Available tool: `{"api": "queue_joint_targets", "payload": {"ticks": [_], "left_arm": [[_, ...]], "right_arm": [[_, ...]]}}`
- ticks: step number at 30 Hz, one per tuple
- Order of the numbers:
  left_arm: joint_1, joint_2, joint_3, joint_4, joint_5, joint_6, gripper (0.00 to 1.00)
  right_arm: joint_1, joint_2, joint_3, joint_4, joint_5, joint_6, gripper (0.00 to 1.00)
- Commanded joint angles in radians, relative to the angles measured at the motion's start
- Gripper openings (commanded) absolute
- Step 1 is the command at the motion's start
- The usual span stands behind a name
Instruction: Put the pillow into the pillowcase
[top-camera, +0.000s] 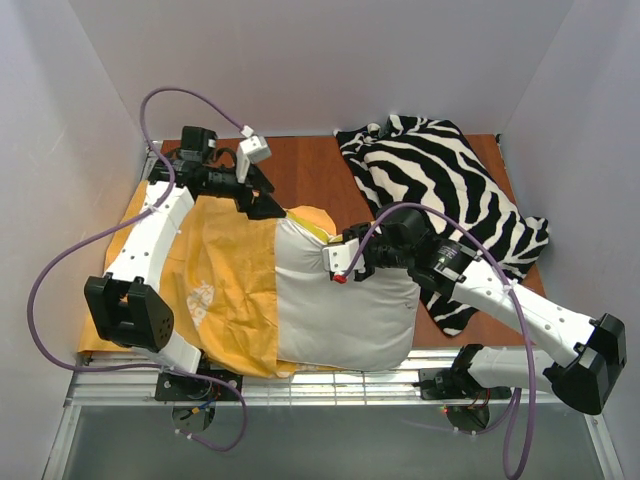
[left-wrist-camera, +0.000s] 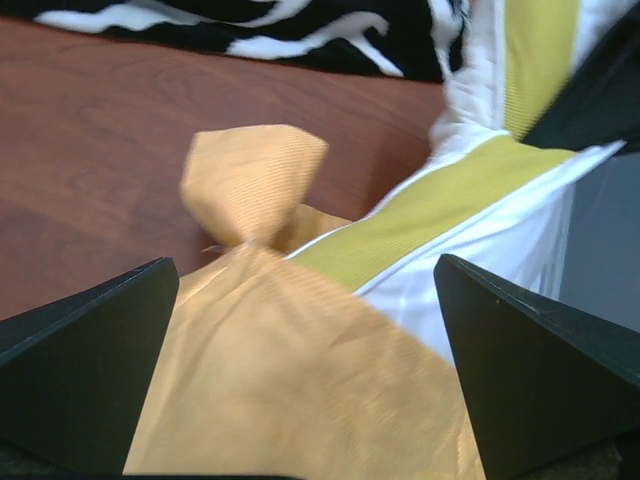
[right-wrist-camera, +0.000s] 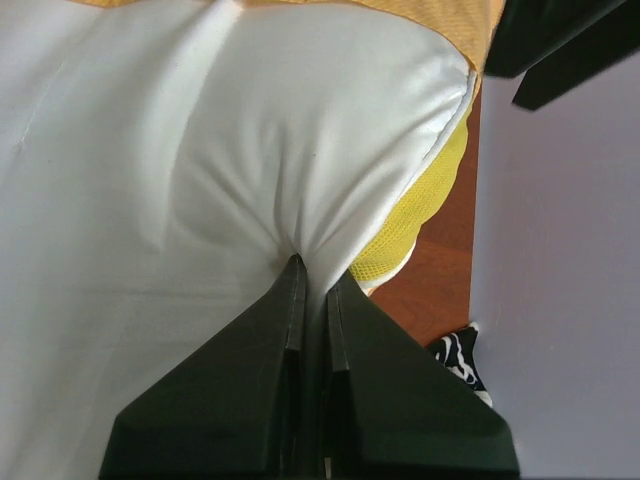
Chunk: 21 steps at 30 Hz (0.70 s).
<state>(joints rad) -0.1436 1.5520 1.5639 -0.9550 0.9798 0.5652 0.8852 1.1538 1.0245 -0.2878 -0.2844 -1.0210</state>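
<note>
Right up close, the 2 black fingers (right-wrist-camera: 250, 380) of the right gripper (right-wrist-camera: 310, 268) are squeezed tight on a little pinch of white cloth from the pillow (right-wrist-camera: 180, 170). The left gripper (left-wrist-camera: 307, 265) is wide open and holds nothing. It hangs just over the far edge of the pillowcase (left-wrist-camera: 290, 380), where 1 corner of orange cloth sticks up.

From the top view, the pillow lies on the table (top-camera: 310, 165) near the robot. Its left part is inside the orange pillowcase and its right part is bare and white. The zebra cloth (top-camera: 450, 190) lies off to the right, touching the pillow's right side.

I think the pillow is light, soft and squishy. It will bend and bunch up if it is pushed, so a pinch of cloth near its edge or its green-yellow band (left-wrist-camera: 430, 205) looks best. The pillowcase is thin and floppy. Its open edge looks like the place to grab, to pull it over.

I cannot see how far in the pillow goes. The left arm (top-camera: 150, 240) covers part of the pillowcase. The picture on the pillowcase is too faint to make out.
</note>
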Motion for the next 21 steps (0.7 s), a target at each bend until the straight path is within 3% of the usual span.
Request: {"api": "queue_joint_targets", "payload": {"ticks": [1, 7, 9, 10, 11, 12, 13, 14, 15, 16, 18, 21], "left_arm": [[-0.097, -0.061, -0.022, -0.158, 0.014, 0.203, 0.98], [-0.152, -0.138, -0.172, -0.131, -0.056, 0.266, 0.98], [-0.198, -0.148, -0.200, -0.180, -0.087, 0.344, 0.89], [-0.218, -0.153, -0.211, -0.200, -0.110, 0.373, 0.80], [-0.249, -0.158, -0.231, -0.220, -0.143, 0.402, 0.48], [-0.255, -0.165, -0.243, -0.215, -0.161, 0.407, 0.34], [-0.261, -0.194, -0.254, -0.202, -0.176, 0.406, 0.17], [-0.266, -0.214, -0.277, -0.174, -0.228, 0.374, 0.00], [-0.269, -0.245, -0.287, -0.087, -0.245, 0.361, 0.00], [-0.269, -0.269, -0.298, -0.033, -0.269, 0.345, 0.00], [-0.271, -0.335, -0.321, 0.106, -0.338, 0.317, 0.00], [-0.274, -0.391, -0.338, 0.298, -0.446, 0.303, 0.00]], "right_arm": [[0.037, -0.008, 0.046, 0.033, -0.035, -0.039, 0.01], [0.072, -0.037, 0.059, 0.016, -0.038, -0.068, 0.01], [0.080, -0.039, 0.066, -0.001, -0.038, -0.071, 0.01], [0.083, -0.039, 0.068, -0.001, -0.030, -0.071, 0.01], [0.083, -0.037, 0.071, -0.001, -0.022, -0.067, 0.01], [0.083, -0.026, 0.083, -0.001, 0.005, -0.035, 0.01], [0.086, -0.016, 0.101, -0.007, 0.020, -0.007, 0.08], [0.084, -0.002, 0.126, -0.020, 0.037, 0.024, 0.25], [0.084, 0.036, 0.153, -0.058, 0.072, 0.069, 0.65], [0.084, 0.059, 0.230, -0.085, 0.085, 0.140, 0.81], [0.064, 0.134, 0.314, -0.167, 0.094, 0.211, 0.99], [-0.010, 0.217, 0.460, -0.240, 0.009, 0.323, 0.99]]}}
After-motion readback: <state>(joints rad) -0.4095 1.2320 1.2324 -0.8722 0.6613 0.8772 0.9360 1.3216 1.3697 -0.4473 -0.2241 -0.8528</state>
